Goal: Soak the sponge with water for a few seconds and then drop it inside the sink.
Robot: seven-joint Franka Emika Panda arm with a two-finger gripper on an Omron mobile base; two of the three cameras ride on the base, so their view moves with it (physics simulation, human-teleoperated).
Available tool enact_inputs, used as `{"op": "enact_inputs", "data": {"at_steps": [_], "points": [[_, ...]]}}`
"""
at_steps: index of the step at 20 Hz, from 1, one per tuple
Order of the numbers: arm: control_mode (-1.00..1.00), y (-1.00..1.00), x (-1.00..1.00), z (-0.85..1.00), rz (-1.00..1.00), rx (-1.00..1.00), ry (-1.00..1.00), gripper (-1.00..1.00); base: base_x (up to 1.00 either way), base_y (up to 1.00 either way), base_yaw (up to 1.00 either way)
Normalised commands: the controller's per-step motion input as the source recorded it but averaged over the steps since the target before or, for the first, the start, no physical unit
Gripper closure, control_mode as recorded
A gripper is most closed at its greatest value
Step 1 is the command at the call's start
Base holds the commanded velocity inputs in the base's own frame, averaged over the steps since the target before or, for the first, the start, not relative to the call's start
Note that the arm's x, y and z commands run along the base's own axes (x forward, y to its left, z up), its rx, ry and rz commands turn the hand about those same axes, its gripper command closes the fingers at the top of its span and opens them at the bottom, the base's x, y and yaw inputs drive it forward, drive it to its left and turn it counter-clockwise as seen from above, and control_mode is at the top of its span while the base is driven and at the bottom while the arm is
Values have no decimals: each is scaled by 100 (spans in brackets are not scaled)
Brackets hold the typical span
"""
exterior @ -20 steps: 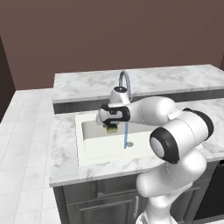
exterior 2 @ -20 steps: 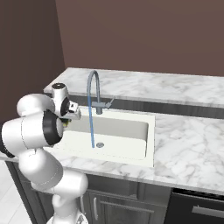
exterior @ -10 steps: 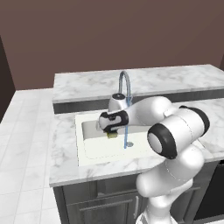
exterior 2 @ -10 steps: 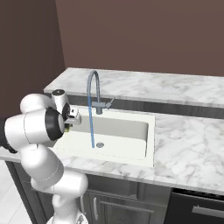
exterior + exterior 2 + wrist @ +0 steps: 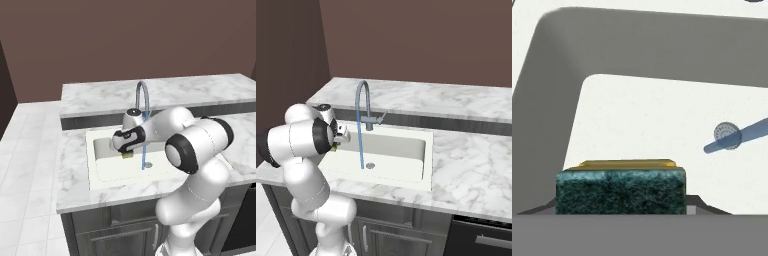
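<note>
Gripping the sponge point(image 5: 621, 191), the hand point(image 5: 128, 153) hangs over the sink point(image 5: 662, 120).

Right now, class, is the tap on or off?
On. A thin blue stream of water falls from the tap spout to the drain in the sink.

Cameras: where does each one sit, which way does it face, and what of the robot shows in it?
Left base view: behind-left of the arm, looking forward and down at the sink; arm rises lower right, gripper shut on the sponge.
Right base view: behind-right, same sink; arm at lower left.
Hand view: on the hand, looking into the basin past the sponge toward the drain.
Shared: both base views show the faucet and the water.
</note>
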Motion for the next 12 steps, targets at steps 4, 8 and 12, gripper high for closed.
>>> {"op": "enact_inputs", "data": {"at_steps": [4,8,12], "points": [[-100,0,22,-5,0,0,0,100,0,0,0],[-100,0,23,-6,0,0,0,100,0,0,0],[-100,0,4,-20,0,0,0,100,0,0,0]]}}
